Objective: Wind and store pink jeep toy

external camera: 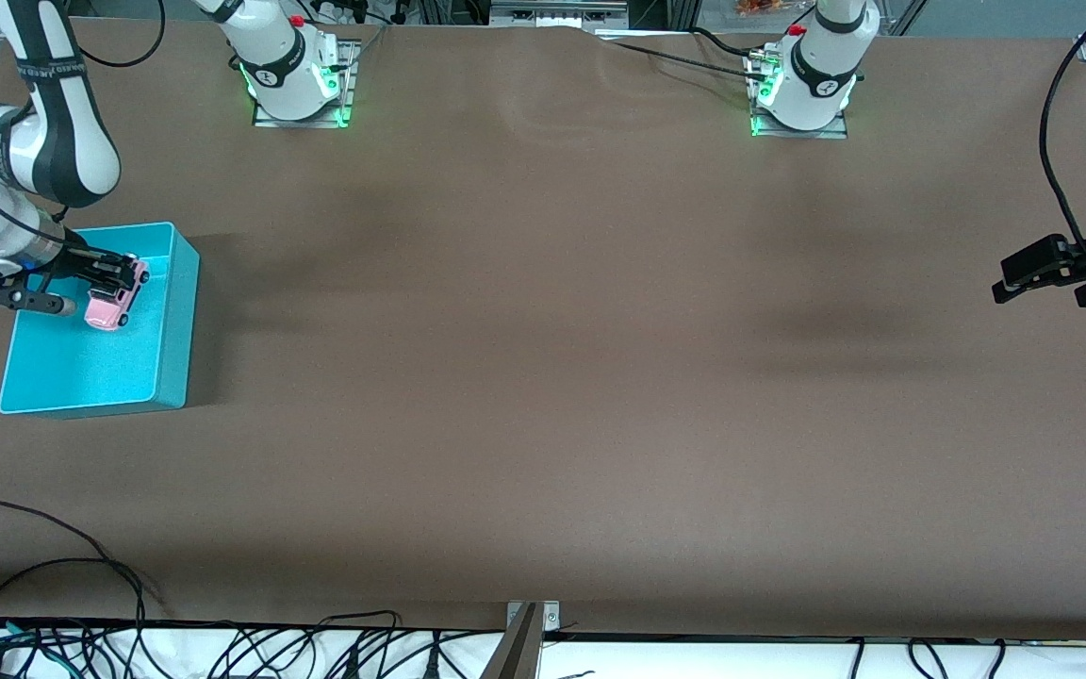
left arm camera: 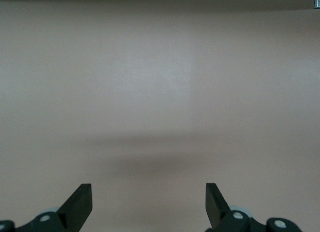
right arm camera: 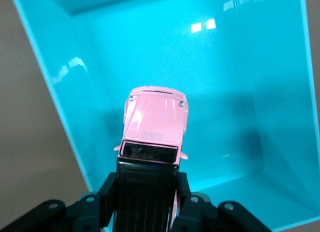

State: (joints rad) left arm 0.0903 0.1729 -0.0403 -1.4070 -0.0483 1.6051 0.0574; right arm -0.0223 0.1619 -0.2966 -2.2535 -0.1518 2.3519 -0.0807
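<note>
The pink jeep toy (external camera: 114, 300) has a light pink body and a black roof. My right gripper (external camera: 119, 275) is shut on its black rear and holds it above the turquoise bin (external camera: 175, 311), still high over the bin's floor. In the right wrist view the jeep (right arm camera: 156, 123) points away from the fingers (right arm camera: 107, 192), with the bin's wall (right arm camera: 55, 77) beside it. My left gripper (external camera: 1047, 281) is open and empty and waits over the table at the left arm's end. The left wrist view shows its open fingertips (left arm camera: 80, 204) over bare table.
The brown table cover (external camera: 543, 377) spans the view. The two arm bases (external camera: 293, 71) stand at the table's edge farthest from the front camera. Cables (external camera: 81, 622) lie along the nearest edge.
</note>
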